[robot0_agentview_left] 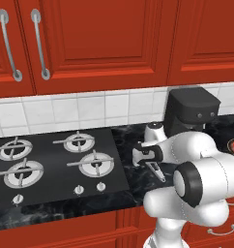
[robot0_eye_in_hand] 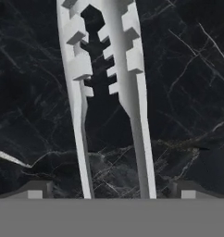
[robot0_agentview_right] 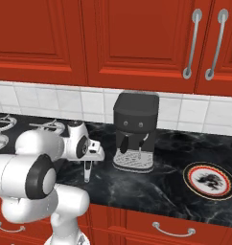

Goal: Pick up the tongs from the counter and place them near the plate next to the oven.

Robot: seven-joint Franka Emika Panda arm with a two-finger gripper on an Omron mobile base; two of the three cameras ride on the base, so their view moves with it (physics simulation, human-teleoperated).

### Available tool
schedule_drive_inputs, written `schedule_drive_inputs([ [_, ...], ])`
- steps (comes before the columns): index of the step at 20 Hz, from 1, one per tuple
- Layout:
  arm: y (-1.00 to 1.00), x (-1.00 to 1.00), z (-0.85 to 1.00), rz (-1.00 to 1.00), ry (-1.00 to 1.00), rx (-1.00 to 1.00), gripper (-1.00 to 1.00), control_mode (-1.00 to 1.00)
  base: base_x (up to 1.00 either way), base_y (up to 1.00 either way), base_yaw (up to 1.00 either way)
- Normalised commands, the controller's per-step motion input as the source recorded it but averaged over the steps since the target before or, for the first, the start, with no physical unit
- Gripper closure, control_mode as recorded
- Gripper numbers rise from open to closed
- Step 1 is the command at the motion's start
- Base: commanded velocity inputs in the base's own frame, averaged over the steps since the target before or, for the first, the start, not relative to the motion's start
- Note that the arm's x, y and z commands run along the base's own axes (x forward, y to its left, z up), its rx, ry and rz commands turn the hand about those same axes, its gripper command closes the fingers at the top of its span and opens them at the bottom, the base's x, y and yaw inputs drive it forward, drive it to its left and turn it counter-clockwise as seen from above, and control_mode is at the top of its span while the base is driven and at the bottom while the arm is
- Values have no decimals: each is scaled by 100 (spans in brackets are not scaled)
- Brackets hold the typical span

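Right now your hand [robot0_eye_in_hand: 112,192] hangs spread wide directly over the tongs [robot0_eye_in_hand: 109,92] lying on the black counter [robot0_eye_in_hand: 188,92]. Their long axis runs straight away between your fingertips [robot0_eye_in_hand: 35,190], toothed ends farthest, so you drop straight down; the plate [robot0_agentview_right: 209,179] waits well off to the right.

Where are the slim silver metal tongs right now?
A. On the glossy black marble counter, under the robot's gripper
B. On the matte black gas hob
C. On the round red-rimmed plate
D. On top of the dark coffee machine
A: the slim silver metal tongs lie on the glossy black marble counter between the fingertips of the gripper, its jaws spread on both sides.
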Motion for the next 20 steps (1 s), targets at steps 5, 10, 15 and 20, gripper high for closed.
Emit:
schedule_drive_inputs([
  [5,0,8,-24,0,0,0,-100,-100,0,0,0],
  [10,0,3,-21,0,0,0,-100,-100,0,0,0],
  [15,0,0,-24,0,0,0,100,-100,0,0,0],
  [20,0,0,-22,0,0,0,100,-100,0,0,0],
])
